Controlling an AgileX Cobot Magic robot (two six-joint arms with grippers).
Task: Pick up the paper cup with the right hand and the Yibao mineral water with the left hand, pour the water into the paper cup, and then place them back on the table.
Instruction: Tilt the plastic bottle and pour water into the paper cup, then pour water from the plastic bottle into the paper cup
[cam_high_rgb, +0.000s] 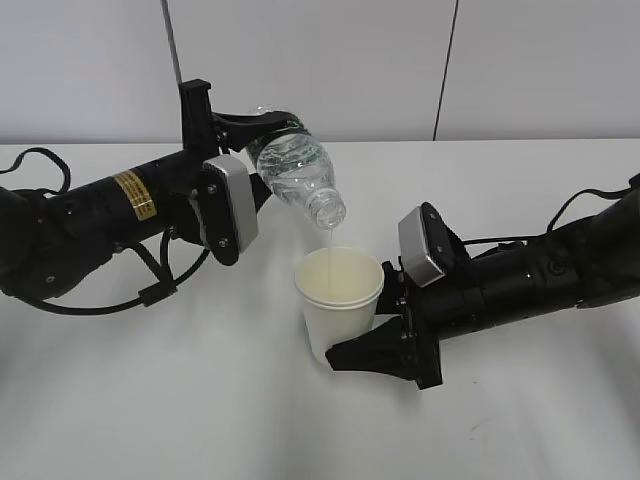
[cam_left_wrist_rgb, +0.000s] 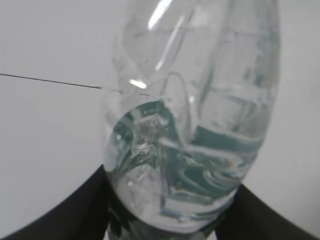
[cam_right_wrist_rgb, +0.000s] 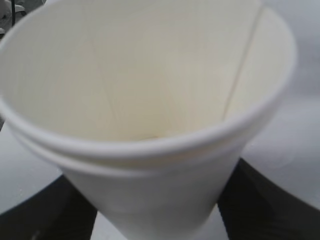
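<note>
Pouring is under way: a thin stream of water falls from the mouth of the Yibao mineral water (cam_high_rgb: 297, 173) into the paper cup (cam_high_rgb: 339, 302); both pick-ups look done, and what remains, by my reading, is finishing the pour, righting the bottle and setting both things back on the tabletop (cam_high_rgb: 200, 400).

The left hand's end effector (cam_high_rgb: 262, 125) is clenched around the bottle's lower body, its dark fingers pressing either side of the green-labelled part in the left wrist view; the right hand's end effector (cam_high_rgb: 372, 352) grips the cup low on its wall, black fingers showing on both sides in the right wrist view.

The bottle hangs above the tabletop, just over the cup; its long axis is steeply tilted, base up towards the back left, open neck pointing down and to the right, directly above the cup's rim. The cup stands upright, mouth up; whether its base touches the tabletop or is slightly raised I cannot tell. Water still fills part of the bottle.
</note>
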